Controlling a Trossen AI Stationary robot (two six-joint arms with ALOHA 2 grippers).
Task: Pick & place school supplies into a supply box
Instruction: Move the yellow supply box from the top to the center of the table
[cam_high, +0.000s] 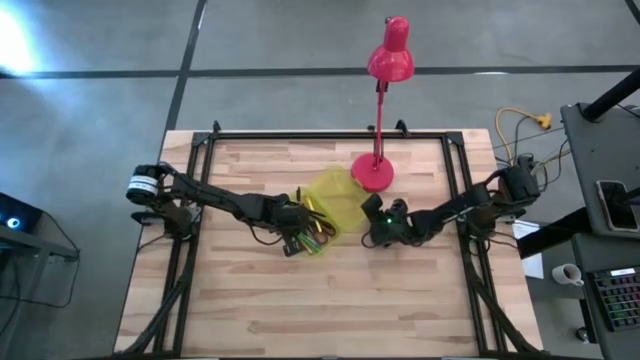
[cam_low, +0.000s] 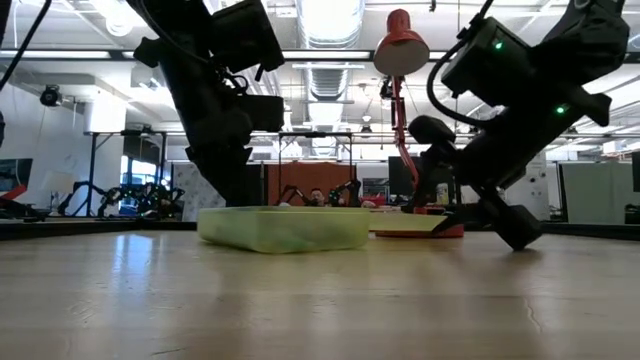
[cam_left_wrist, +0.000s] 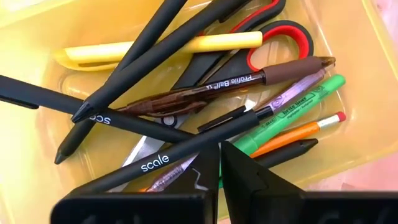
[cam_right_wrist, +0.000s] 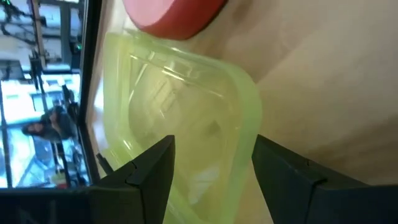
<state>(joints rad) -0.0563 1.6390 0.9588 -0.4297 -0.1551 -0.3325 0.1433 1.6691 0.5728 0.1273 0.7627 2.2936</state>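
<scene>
Left pincer (cam_left_wrist: 219, 163), tips together and empty, hangs over pens (cam_left_wrist: 186, 140) inside the box (cam_high: 333, 203). Right pincer (cam_right_wrist: 211, 168), half open, faces the lid at nine o'clock, nearer it.

Scissors (cam_left_wrist: 273, 37): blades buried beneath crossed pens. Supply box (cam_left_wrist: 373, 124): walls cut off by frame. Orange pencil (cam_left_wrist: 298, 132): tip hidden behind closed fingers.

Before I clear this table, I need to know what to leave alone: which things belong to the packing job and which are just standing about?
Job:
- supply box
- pens and pencils inside it
- red-handled scissors inside it

Standing about:
- red desk lamp, base beside the box
</scene>
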